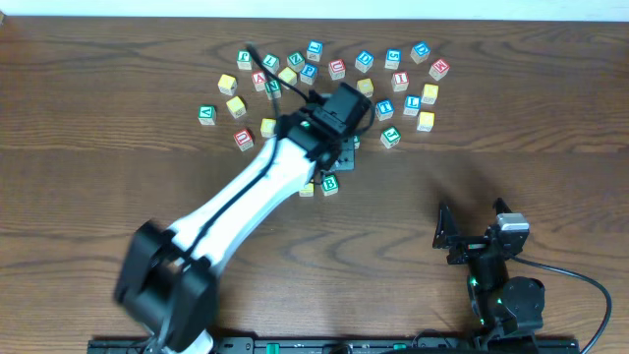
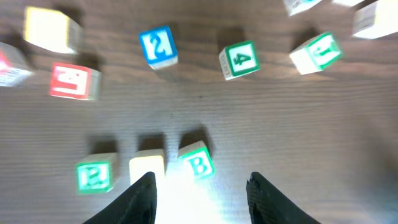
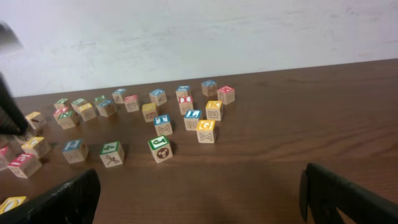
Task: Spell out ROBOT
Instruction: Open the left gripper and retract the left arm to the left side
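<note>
Dark wood grain covers the desk (image 1: 531,118), and the right wrist view shows a pale wall behind it. A loose scatter of alphabet cubes (image 1: 393,84) lies across the far half. Closer to the robot, three cubes sit in a short row. The green-bordered R cube (image 2: 94,175) is at one end, a yellow-faced cube (image 2: 147,167) is just beside it, and the green-bordered B cube (image 2: 197,160) follows, turned slightly askew. The left fingers (image 2: 140,202) hover well above this row, parted a moderate way with nothing between them, and the B cube lies just ahead of the gap. Beyond the row are a blue-bordered cube (image 2: 157,46), a green 4 cube (image 2: 239,60) and a red-lettered cube (image 2: 73,81). The right fingers (image 3: 68,199) are spread wide and empty, over the middle of the desk's depth and well apart from the cubes. The T cube can be picked out beside the L cube.
</note>
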You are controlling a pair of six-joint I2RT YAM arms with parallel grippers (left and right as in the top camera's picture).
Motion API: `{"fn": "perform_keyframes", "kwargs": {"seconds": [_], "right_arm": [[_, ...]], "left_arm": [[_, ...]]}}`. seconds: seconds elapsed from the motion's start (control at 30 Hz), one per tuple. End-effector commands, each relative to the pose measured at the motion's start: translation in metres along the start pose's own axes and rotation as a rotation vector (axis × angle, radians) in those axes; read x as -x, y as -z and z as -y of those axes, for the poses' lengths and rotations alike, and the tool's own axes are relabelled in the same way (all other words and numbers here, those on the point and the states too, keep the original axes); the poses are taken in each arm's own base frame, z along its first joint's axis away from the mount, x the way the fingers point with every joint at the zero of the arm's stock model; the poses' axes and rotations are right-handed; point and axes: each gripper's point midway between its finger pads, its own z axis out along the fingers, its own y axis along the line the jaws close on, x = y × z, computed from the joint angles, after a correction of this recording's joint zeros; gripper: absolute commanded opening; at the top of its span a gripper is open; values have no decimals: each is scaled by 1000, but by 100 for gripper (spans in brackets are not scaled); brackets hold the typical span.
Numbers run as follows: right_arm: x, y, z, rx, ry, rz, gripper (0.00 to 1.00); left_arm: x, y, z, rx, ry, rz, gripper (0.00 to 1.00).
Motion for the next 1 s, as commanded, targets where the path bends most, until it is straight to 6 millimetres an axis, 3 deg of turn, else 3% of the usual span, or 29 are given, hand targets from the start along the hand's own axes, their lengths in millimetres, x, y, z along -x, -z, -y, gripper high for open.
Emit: {"fn": "perform_keyframes", "kwargs": {"seconds": [0.0, 0.07, 0.23, 0.43, 0.73, 0.87, 0.93, 0.97], "right_arm": [[0, 0, 3, -13, -15, 1, 99], [0, 0, 3, -13, -15, 1, 99], [0, 0, 3, -13, -15, 1, 99], [0, 0, 3, -13, -15, 1, 99], [0, 0, 3, -13, -15, 1, 99], [0, 0, 3, -13, -15, 1, 99], [0, 0, 3, -13, -15, 1, 99], [0, 0, 3, -13, -15, 1, 99]], "left_arm": [[20, 44, -12, -37, -38, 70, 47], [20, 60, -26, -40, -44, 69, 46], [23, 96, -94, 41, 16, 67, 46], [26, 118, -163, 128, 82, 69, 47], [30, 120, -199, 81, 57, 50, 48], [31, 123, -217, 104, 41, 55, 54], [31, 124, -224, 122, 54, 57, 63], [31, 124, -228, 131, 61, 57, 76]]}}
